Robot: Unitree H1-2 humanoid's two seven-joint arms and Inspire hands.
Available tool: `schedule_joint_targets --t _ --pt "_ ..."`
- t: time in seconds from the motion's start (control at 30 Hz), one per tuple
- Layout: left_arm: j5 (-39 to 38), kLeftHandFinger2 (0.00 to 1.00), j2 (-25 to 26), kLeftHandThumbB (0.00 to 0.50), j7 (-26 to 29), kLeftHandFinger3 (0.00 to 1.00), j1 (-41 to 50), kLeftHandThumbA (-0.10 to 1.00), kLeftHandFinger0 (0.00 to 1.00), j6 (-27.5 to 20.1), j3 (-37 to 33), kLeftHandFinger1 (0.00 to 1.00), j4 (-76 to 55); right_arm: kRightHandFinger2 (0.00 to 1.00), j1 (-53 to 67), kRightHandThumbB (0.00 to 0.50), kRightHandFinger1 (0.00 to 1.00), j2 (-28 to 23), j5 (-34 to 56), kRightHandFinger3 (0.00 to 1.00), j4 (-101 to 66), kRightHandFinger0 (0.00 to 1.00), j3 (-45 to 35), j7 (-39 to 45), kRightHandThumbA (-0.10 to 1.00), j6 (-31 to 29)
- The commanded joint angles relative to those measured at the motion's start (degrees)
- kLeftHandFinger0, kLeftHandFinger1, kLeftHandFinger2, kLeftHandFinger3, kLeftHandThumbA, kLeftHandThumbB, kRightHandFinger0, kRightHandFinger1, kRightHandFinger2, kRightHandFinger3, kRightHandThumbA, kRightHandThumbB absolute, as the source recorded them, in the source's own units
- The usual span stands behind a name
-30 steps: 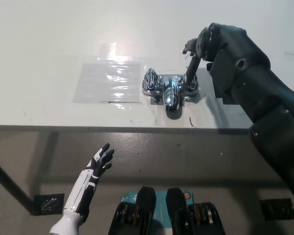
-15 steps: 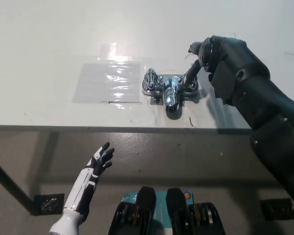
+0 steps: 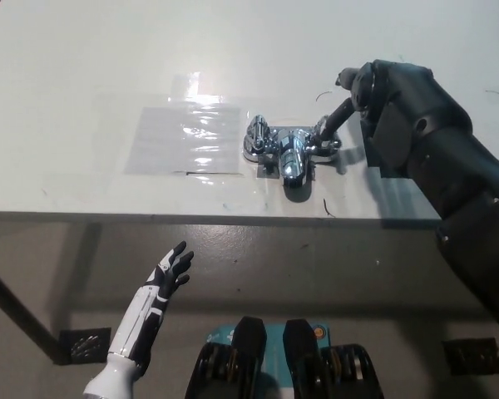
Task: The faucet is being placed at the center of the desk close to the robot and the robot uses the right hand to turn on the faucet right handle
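Desk (image 3: 83, 66): off-white, plain, with a few thin dark marks near the front edge.
Plastic sheet (image 3: 183, 137) on the desk: clear, faintly grey, with glossy white glare streaks.
Faucet (image 3: 288, 152): mirror chrome, silver with bright white highlights and dark reflections.
Right handle (image 3: 333, 123): mirror chrome like the spout.
Right hand (image 3: 382, 91): matte black, as is its arm.
Left hand (image 3: 168, 274): black with white patches; forearm white.
Floor (image 3: 333, 266): dull grey-beige, speckled dark.
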Motion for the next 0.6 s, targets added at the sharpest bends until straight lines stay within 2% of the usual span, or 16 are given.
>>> schedule_joint_targets --t 0.0,0.1,0.23,0.33,0.5,0.53,0.57 --pt "0.4 1.0 0.4 0.119 -0.1 1.0 -1.0 1.0 1.0 -1.1 0.0 1.0 -1.0 1.0 -4.2 0.306 1.0 -3.5 -1.5 1.0 0.9 1.0 1.5 4.9 1.0 -1.0" --pt "0.3 1.0 0.4 0.106 0.0 1.0 -1.1 1.0 1.0 -1.4 0.2 1.0 -0.9 1.0 -4.6 0.316 1.0 -3.9 -0.8 1.0 1.1 1.0 1.3 6.8 1.0 -0.3" --pt "0.1 1.0 0.2 0.123 -0.1 1.0 -1.2 1.0 1.0 -0.9 0.2 1.0 -1.0 1.0 -5.1 0.291 1.0 -4.6 -0.8 1.0 1.3 1.0 1.7 11.7 1.0 -1.2" --pt "0.0 1.0 0.1 0.121 -0.1 1.0 -1.1 1.0 1.0 -0.8 0.2 1.0 -1.1 1.0 -4.9 0.276 1.0 -5.0 -0.8 1.0 1.1 1.0 1.8 12.4 1.0 -1.8" --pt "0.4 1.0 0.2 0.107 0.0 1.0 -1.2 1.0 1.0 -0.7 0.1 1.0 -1.4 1.0 -4.8 0.291 1.0 -5.0 -0.8 1.0 1.2 1.0 1.7 11.6 1.0 -0.9" --pt "0.7 1.0 0.3 0.113 0.1 1.0 -1.2 1.0 1.0 -0.7 0.1 1.0 -1.3 1.0 -4.4 0.327 1.0 -5.1 -0.8 1.0 0.8 1.0 1.4 8.8 1.0 -0.6" --pt "0.5 1.0 0.2 0.115 0.0 1.0 -1.3 1.0 1.0 -0.6 0.1 1.0 -1.3 1.0 -4.0 0.331 1.0 -5.2 -0.6 1.0 0.5 1.0 0.9 5.5 0.96 -0.1"
